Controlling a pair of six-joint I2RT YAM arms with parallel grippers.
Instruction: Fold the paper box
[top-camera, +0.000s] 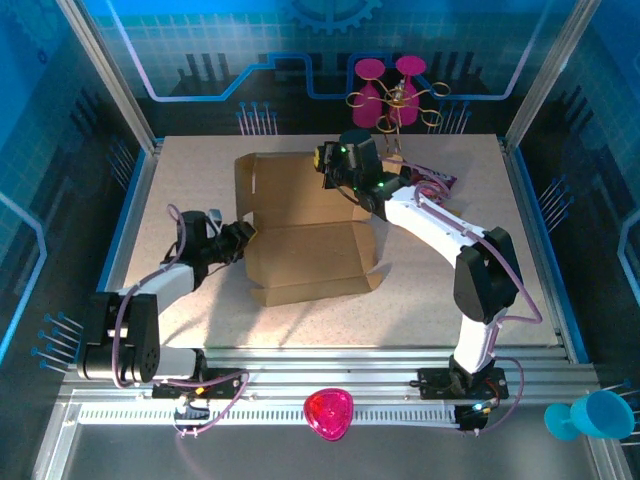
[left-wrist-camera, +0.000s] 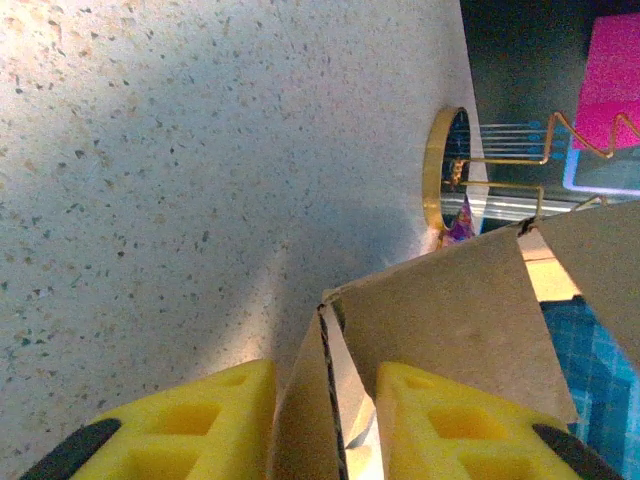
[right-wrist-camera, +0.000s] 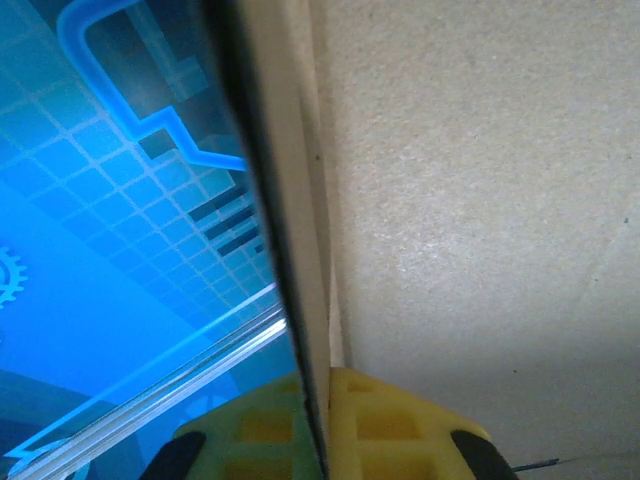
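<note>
Top external view: the box (top-camera: 305, 250) lies mid-tabletop (top-camera: 190, 170), partly erected, its far panel standing. The right claw (top-camera: 324, 168) is clenched on that panel's top edge, seemingly to keep it upright; the right wrist view shows the cardboard edge pinched between its jaws. The left claw (top-camera: 243, 236) straddles the box's left flap near the corner, probably to fold it inward; whether it grips cannot be told.

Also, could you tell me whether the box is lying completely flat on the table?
No, the box has its rear panel raised off the table, pinched in the right hand.
</note>
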